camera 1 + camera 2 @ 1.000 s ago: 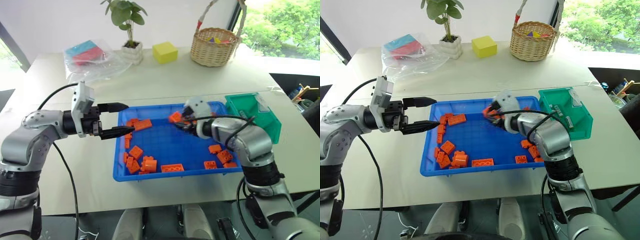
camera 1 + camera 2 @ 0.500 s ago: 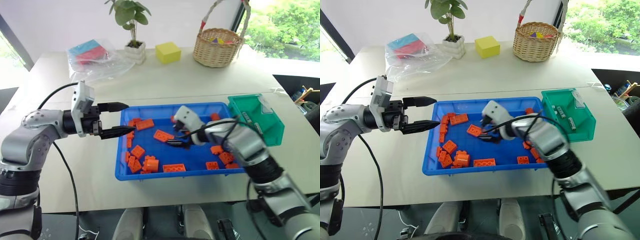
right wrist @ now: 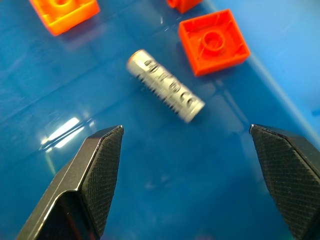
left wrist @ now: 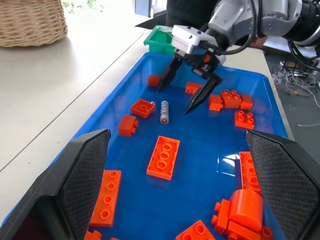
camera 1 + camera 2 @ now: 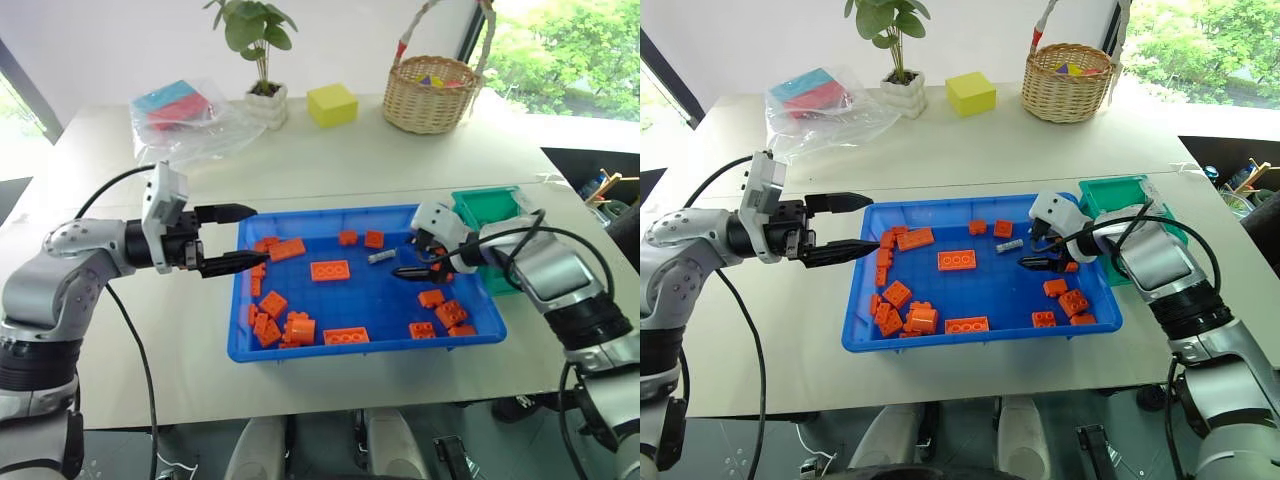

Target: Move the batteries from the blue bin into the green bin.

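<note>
One battery [image 5: 381,257] lies flat on the floor of the blue bin [image 5: 300,355], in the upper right part of the bin, just centre-right in the head views. Its nearest neighbours are two small orange bricks [image 5: 360,238] just above it and a long orange brick [image 5: 330,270] to its lower left; it touches none of them. The right gripper [image 5: 421,262] hangs over the bin just right of the battery, its jaws spread wide and holding nothing, the tips pointing down toward the blue floor. In the right wrist view the battery [image 3: 165,86] sits between and beyond the two fingers [image 3: 95,175], clear of both. The green bin [image 5: 492,205] stands against the blue bin's upper right corner, partly behind the right arm. The left gripper [image 5: 238,238] is at the left of the frame, level, its jaws open and empty, tips at the blue bin's left rim. More orange bricks lie scattered along the bin's left side and lower right corner.
</note>
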You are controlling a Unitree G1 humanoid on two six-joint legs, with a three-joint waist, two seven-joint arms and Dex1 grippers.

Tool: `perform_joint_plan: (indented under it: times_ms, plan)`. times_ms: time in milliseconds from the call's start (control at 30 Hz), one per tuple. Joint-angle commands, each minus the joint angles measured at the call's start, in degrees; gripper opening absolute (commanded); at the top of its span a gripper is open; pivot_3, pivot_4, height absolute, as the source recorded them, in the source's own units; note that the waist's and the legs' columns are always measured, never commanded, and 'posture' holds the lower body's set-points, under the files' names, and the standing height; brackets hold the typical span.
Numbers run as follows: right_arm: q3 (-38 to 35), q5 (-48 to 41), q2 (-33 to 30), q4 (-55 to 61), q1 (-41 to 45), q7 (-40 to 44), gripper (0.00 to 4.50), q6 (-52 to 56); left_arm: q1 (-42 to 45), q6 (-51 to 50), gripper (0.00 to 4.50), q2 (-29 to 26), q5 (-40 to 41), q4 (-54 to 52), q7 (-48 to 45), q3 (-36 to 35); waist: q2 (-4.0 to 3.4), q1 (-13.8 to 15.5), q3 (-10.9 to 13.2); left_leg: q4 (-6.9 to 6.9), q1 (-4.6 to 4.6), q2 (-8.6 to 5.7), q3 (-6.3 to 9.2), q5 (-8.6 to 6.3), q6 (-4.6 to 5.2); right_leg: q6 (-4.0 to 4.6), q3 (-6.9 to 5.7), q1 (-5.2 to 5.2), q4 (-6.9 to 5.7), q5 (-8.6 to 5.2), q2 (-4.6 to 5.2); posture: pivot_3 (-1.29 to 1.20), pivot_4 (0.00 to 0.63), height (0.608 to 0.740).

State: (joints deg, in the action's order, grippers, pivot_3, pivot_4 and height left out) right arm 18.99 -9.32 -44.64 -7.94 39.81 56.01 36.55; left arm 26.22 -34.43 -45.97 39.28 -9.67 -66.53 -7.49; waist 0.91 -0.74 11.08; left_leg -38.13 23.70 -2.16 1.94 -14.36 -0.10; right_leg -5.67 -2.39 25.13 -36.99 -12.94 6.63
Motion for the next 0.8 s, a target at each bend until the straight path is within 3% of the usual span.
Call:
perform_joint_plan:
  times_ms: [33,300,400,600,633,800]
  plan:
    - [-1.6,1.3,0.8,-1.2,2.3,0.7,4.14,-2.3,1.3,0.9,4.5,-0.4,0.2,-0.7,-0.5,-0.8,0.0,0.0,0.0,0.0,0.0,0.0,0.0,0.0,0.0,0.0,0.0,0.0,0.0,0.0,0.0,0.0,0.15,0.702]
    - [-0.7,2.7,2.6,-1.6,1.1,2.9,4.14,-2.8,1.6,0.7,4.5,-0.7,0.2,-0.7,-0.4,-1.1,0.0,0.0,0.0,0.0,0.0,-0.02,0.01,0.0,0.0,0.0,0.0,-0.01,0.0,0.0,0.02,0.0,0.15,0.702]
    - [-0.6,2.4,2.9,0.2,-0.4,3.6,3.38,-2.0,1.6,0.7,4.5,-0.6,0.1,-0.8,-0.2,-1.0,0.0,0.0,0.0,0.0,0.0,-0.01,0.02,0.0,0.0,0.0,0.0,-0.01,0.0,0.0,0.01,0.0,0.15,0.702]
    - [-2.6,1.5,2.7,4.5,-2.6,2.8,0.24,0.9,1.2,0.7,4.5,-0.4,0.3,-1.2,-0.1,-1.0,0.0,0.1,0.0,0.0,-0.01,-0.01,0.02,0.0,0.0,0.0,0.0,-0.01,0.0,0.0,0.02,0.0,0.15,0.702]
    - [-3.1,1.2,2.4,5.5,-3.0,2.6,0.05,1.7,1.2,0.7,4.5,-0.4,0.3,-1.2,-0.1,-1.0,0.0,0.1,0.0,0.0,-0.01,-0.01,0.02,0.0,0.0,0.0,0.0,-0.01,0.0,0.0,0.02,0.0,0.15,0.702]
    - [-11.4,-2.0,-0.8,14.8,-6.4,0.4,0.05,8.7,1.3,0.7,4.5,-0.2,0.3,-1.1,-0.4,-0.5,0.0,0.3,0.0,0.0,0.0,-0.04,0.02,0.0,0.0,0.0,0.0,-0.01,0.0,0.0,0.06,0.0,0.15,0.702]
